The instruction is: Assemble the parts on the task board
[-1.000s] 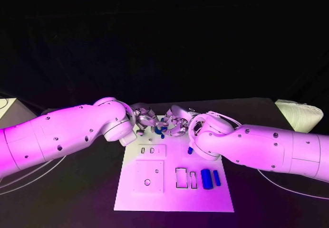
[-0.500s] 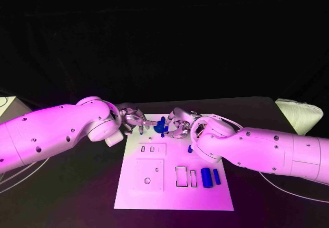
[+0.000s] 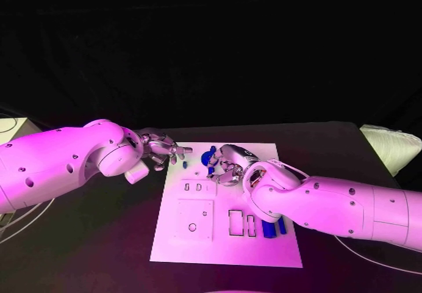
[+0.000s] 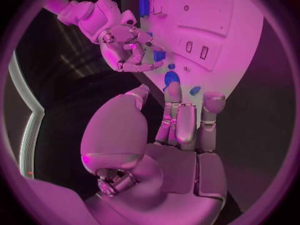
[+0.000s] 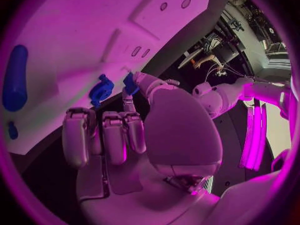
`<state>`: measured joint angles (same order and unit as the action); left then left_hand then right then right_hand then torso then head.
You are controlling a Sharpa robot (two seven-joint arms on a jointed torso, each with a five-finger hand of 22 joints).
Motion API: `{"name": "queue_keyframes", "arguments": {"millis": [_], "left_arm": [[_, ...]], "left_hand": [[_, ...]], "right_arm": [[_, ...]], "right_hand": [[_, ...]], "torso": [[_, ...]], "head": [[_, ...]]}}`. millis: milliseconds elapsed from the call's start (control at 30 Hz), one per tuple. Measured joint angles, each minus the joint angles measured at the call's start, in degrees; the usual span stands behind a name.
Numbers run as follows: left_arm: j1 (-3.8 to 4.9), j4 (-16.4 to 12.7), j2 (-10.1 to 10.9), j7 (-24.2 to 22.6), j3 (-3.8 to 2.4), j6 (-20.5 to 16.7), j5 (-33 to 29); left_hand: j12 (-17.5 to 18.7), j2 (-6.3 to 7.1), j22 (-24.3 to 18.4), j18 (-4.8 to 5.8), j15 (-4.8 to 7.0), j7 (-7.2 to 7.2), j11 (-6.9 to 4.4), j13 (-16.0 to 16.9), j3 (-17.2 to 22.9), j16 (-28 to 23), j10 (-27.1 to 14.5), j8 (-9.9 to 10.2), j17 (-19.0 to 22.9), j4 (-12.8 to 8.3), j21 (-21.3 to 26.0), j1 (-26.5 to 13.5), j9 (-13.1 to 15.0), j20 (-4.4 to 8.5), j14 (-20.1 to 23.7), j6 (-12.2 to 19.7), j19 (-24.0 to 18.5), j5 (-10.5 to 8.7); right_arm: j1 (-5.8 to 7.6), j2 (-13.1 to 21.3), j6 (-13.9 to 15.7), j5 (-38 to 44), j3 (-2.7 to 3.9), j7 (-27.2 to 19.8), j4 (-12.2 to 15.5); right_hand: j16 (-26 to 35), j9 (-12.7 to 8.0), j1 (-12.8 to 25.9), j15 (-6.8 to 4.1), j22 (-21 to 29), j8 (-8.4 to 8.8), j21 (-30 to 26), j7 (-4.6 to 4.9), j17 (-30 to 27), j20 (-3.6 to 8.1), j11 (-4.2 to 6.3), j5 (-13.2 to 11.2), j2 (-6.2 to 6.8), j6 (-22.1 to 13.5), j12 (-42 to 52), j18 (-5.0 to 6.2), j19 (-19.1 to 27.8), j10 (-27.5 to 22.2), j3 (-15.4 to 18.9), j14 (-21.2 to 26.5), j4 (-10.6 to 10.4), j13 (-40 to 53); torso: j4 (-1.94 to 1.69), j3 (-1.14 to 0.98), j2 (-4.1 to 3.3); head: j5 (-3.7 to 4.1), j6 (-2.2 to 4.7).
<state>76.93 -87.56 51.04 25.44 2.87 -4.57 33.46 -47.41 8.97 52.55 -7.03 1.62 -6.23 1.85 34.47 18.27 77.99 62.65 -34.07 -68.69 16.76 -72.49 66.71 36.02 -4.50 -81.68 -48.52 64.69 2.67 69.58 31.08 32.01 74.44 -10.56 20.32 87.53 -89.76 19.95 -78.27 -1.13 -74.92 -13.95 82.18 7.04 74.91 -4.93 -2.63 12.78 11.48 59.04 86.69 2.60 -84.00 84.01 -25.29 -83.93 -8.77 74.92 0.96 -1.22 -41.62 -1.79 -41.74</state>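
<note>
The white task board (image 3: 230, 244) lies in the middle of the black table. My right hand (image 3: 227, 166) rests over the board's far end, and its thumb and a finger pinch a small blue part (image 5: 130, 81), also seen as the small blue part (image 4: 159, 56). Beside it a round blue part (image 3: 208, 157) stands on the board, the same round blue part (image 5: 101, 89). My left hand (image 3: 163, 149) hovers off the board's far left corner, with fingers (image 4: 184, 120) apart and nothing in them.
Two long blue parts (image 3: 266, 227) lie side by side near the board's right edge, next to two rectangular slots (image 3: 236, 222). A raised plate with holes (image 3: 193, 218) sits on the board's left half. A white object (image 3: 391, 146) lies at the table's right edge.
My left hand has pulled away to the left, off the board, and let go of the blue parts. My right hand stays at the board's far end.
</note>
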Motion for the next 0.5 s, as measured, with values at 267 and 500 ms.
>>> {"name": "queue_keyframes", "arguments": {"millis": [267,500], "left_arm": [[-0.01,-0.17,0.72,-1.40,-0.01,-1.04,-2.72],[-0.02,-0.19,0.75,-1.95,0.00,-1.37,-3.68]], "left_hand": [[0.00,-0.01,-0.08,-0.01,0.00,0.00,0.00,-0.07,0.00,-0.16,0.00,0.00,0.15,0.00,0.22,0.46,0.06,0.00,0.00,0.00,0.00,0.00],[0.00,-0.01,-0.22,0.00,0.00,0.00,0.20,-0.13,0.00,-0.16,-0.20,0.00,0.15,0.00,0.22,0.46,0.12,0.00,0.00,0.00,0.00,0.00]], "right_arm": [[-1.30,-0.97,1.46,1.60,0.01,-0.36,0.03],[-2.23,-1.64,1.65,2.53,-0.10,-0.36,-0.04]], "right_hand": [[0.00,-0.03,0.00,0.00,0.01,0.02,0.00,0.01,0.00,0.00,0.00,0.00,0.00,-0.01,0.00,0.00,0.00,0.00,0.00,0.00,0.00,0.00],[0.00,-0.06,0.00,0.00,0.01,0.08,0.00,0.04,0.00,0.00,0.00,-0.01,0.00,-0.04,0.00,0.00,0.00,0.00,0.00,0.00,0.00,-0.01]], "torso": [[0.07,-0.04,0.00],[0.17,-0.07,-0.01]], "head": [[-0.37,-0.42],[-0.53,-0.76]]}}
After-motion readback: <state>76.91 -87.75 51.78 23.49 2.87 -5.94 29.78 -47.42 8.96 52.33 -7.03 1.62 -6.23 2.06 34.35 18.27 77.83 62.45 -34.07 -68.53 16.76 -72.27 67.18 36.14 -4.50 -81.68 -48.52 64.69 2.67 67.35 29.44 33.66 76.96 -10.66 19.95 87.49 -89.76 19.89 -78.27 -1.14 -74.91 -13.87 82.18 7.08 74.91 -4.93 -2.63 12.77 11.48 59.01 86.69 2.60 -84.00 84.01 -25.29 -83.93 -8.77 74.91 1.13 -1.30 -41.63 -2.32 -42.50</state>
